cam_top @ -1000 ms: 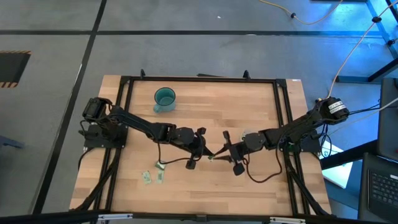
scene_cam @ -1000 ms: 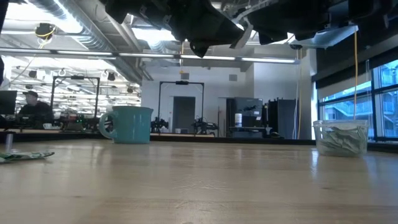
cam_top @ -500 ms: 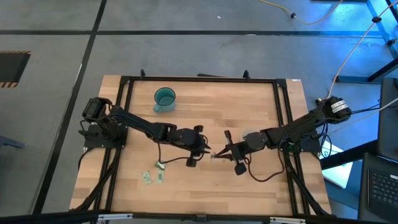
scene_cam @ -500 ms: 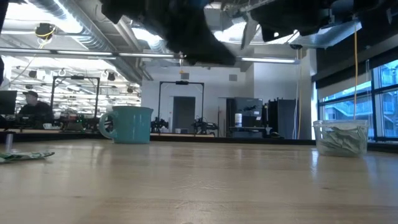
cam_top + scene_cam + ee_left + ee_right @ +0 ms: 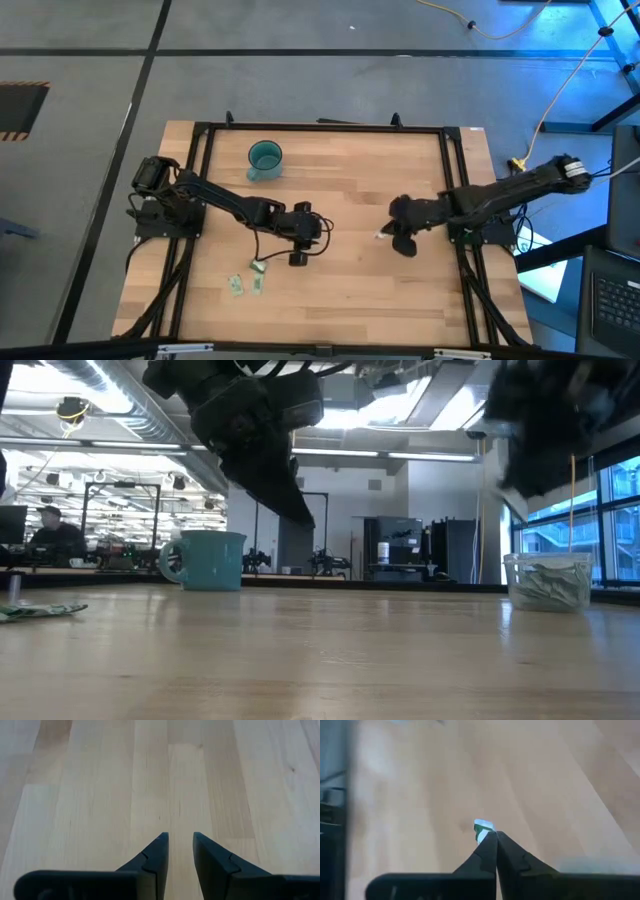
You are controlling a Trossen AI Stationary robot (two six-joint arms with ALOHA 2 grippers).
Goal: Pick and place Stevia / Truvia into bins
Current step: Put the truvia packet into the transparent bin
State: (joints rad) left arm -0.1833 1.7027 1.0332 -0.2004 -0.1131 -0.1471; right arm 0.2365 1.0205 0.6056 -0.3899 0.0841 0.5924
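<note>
My right gripper (image 5: 496,836) is shut on a small green-and-white Stevia sachet (image 5: 482,826), right of the table's middle and above it (image 5: 388,235). My left gripper (image 5: 181,836) stands open over bare wood left of centre (image 5: 322,232), tipped downward, with nothing between its fingers. The teal cup (image 5: 265,157) stands at the far left (image 5: 210,560). A clear cup (image 5: 548,582) with sachets inside shows at the right of the low view. Three loose sachets (image 5: 250,282) lie flat near the front left. My right gripper pinches the sachet between its two fingertips (image 5: 489,842), at one end of it. The rest of the sachet (image 5: 481,824) sticks out past the tips. The fingers slant downward, and the sachet is lifted clear of the table.
A black frame (image 5: 320,127) runs round the tabletop. A broad stretch of bare wood (image 5: 350,170) lies between the teal cup and the right arm. One sachet (image 5: 40,610) shows at the left of the low view. A person sits in the room far behind.
Both grippers met at the sachet in mid-table a second ago. My right gripper has drawn back toward the table's right edge with the sachet, rolling as it went. My left gripper has pulled back slightly to the left and tipped further down, without the sachet.
</note>
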